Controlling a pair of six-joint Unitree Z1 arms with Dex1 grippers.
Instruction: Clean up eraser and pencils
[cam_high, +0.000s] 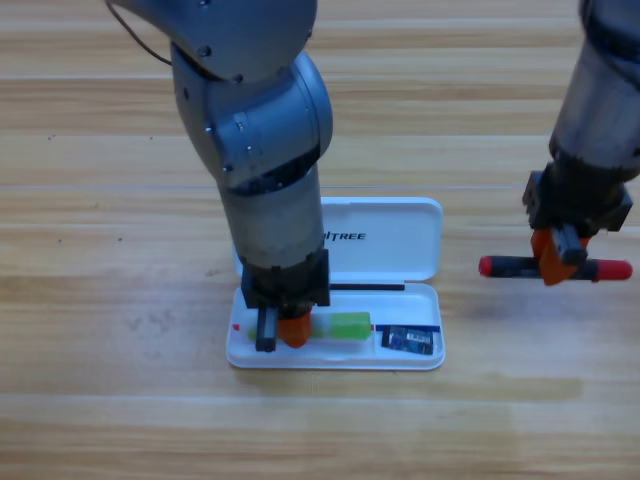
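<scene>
grey left arm comes down from top of pic over the open white plastic pencil case (415, 362), w/ its black left gripper (281, 331) reaching into the case's tray at the left end. one orange jaw shows at the tip, right against the light green pencil (343, 325), a thick stick lying lengthwise in the tray; whether the jaws are actually clamped on it or spread, can't tell, arm body hides the gap. small red bit peeks at the tray's far left edge, too small to id. case lid lies open flat behind the tray, printed w/ dark letters reading "tree", the start hidden behind the arm. to the right of the green pencil, in the tray's right end, sits the small black rectangular eraser (410, 340), w/ a pale/blue label on its face, print too small to read. further right, well apart from the case, right gripper (556, 262) hangs from the grey right arm, orange jaws closed around the middle of the black-barrelled pencil w/ red ends (612, 269), held roughly level above the wooden table (100, 400).
</scene>
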